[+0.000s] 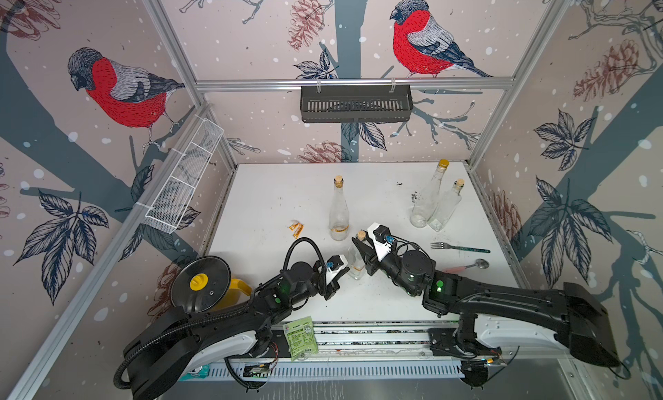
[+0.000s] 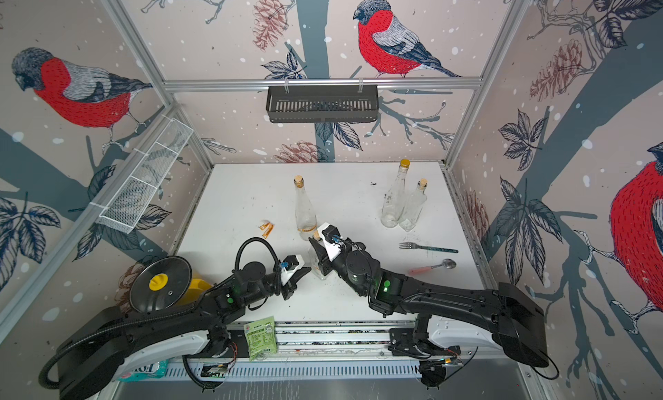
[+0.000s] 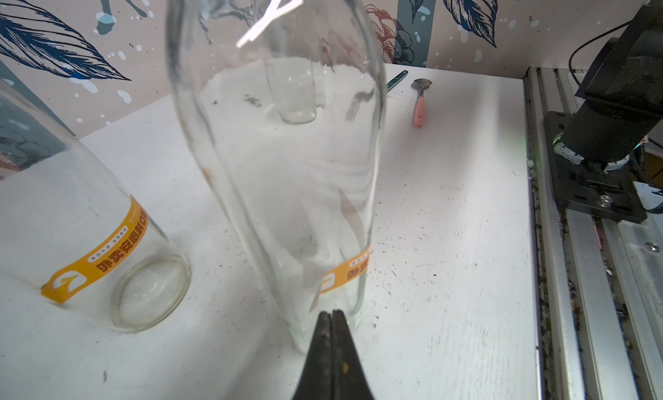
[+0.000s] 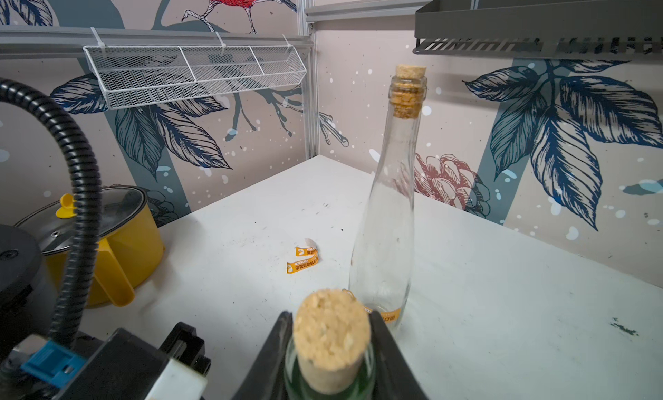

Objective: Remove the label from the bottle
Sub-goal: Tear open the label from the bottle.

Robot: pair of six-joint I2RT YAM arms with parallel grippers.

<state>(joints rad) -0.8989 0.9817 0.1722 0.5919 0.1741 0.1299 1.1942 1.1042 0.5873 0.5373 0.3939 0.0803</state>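
Left arm [image 1: 229, 315]: low, reaching from the tabletop [image 1: 272, 201] front edge; jaws together just below orange paper label [image 3: 346, 274].
Right arm [image 1: 502, 301]: angled inward; jaws clamped on neck of corked clear glass bottle [image 3: 280, 165].

The bottle [image 3: 287, 201] is clear, glossy glass with a rough cork stopper [image 4: 332, 330] and a smooth, shiny orange label [image 3: 348, 272]; the white desk [image 3: 448, 218] looks matt and scuffed, and the left tool [image 3: 332, 312] is matt black
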